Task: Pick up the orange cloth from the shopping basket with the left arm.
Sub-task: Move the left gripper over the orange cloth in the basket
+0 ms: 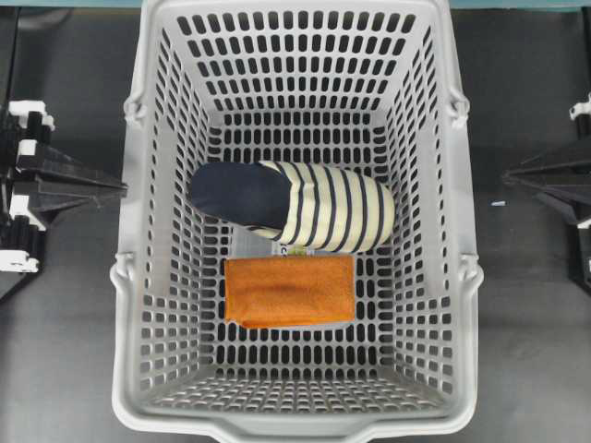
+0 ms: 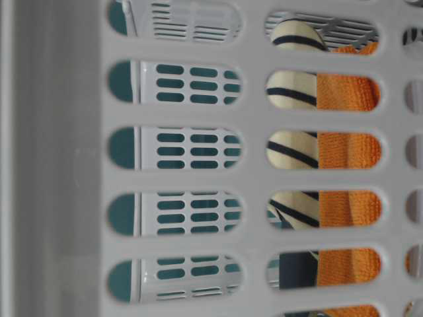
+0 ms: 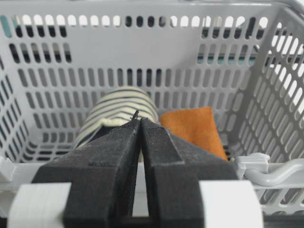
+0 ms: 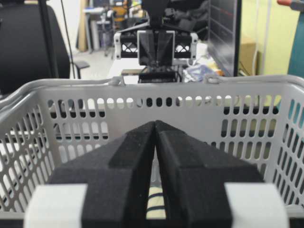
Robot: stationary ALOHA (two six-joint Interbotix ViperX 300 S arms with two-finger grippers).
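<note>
Your left gripper (image 1: 120, 190) sat closed and empty left of the shopping basket (image 1: 138, 277), the orange cloth (image 1: 290, 291) lay flat on its floor touching the striped roll (image 1: 295, 207), and your right gripper (image 1: 506, 175) sat closed outside its right wall.

Matte black wedge-shaped jaws, seemingly foam-faced, on the left gripper (image 3: 138, 124) and right gripper (image 4: 155, 127), white clips behind.

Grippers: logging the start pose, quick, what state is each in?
Left gripper: closed, holding nothing, outside the light grey slotted plastic basket.
Right gripper: closed, holding nothing.
</note>
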